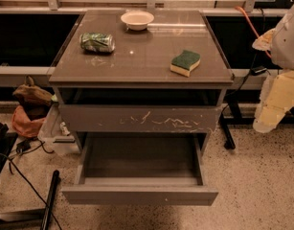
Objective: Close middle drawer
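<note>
1. The middle drawer [139, 195] is pulled well out from under the counter's front edge. Its plain front is the part of the cabinet nearest the camera, and its shallow grey-brown tray is open to view.
2. Above it, a taller drawer front [139, 119] marked with white scratches sits pushed back. Between that front and the counter [137, 73] there is a dark open recess [139, 97].
3. The gripper [270, 115] hangs off the counter's right edge, beyond the front right corner and higher than the top surface. It is well apart from the middle drawer and touches nothing. It is open.
4. A white bowl [137, 19] stands upright near the middle of the counter's back edge.
5. A dented green can [97, 42] lies on its side near the left edge, towards the back left corner.
6. A green-and-yellow sponge [186, 62] lies flat near the right edge, closer to the front right corner.
7. On the floor past the left edge are a brown bag [31, 96] and an orange one [25, 123].
</note>
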{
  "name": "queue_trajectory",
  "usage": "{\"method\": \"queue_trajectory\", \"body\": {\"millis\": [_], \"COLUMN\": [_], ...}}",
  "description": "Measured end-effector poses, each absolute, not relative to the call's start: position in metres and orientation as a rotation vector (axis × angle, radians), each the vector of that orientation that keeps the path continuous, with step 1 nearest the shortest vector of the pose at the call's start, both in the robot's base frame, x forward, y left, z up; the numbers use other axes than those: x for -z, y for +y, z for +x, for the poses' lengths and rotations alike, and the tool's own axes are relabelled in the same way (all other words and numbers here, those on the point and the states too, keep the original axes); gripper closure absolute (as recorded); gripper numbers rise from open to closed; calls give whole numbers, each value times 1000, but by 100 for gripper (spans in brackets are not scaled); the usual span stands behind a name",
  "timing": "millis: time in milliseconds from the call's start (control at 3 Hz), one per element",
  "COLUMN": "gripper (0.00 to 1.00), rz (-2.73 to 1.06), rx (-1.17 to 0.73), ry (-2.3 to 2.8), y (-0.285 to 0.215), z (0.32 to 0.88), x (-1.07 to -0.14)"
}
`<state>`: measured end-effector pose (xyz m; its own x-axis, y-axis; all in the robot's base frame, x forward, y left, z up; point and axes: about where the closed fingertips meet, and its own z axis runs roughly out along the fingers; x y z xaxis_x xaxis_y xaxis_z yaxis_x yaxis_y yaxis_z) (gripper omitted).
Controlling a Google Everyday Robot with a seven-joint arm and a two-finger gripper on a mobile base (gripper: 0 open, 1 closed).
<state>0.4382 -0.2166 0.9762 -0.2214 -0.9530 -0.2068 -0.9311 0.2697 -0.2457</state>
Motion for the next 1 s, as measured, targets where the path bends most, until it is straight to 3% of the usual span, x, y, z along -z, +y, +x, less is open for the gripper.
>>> {"method": "queue_trajectory", "body": {"millis": [1000], "gripper": [0], "rz": [-1747], "rx": [5], "ry": [2186], "y": [-202], "z": [450], "x": [-896]}}
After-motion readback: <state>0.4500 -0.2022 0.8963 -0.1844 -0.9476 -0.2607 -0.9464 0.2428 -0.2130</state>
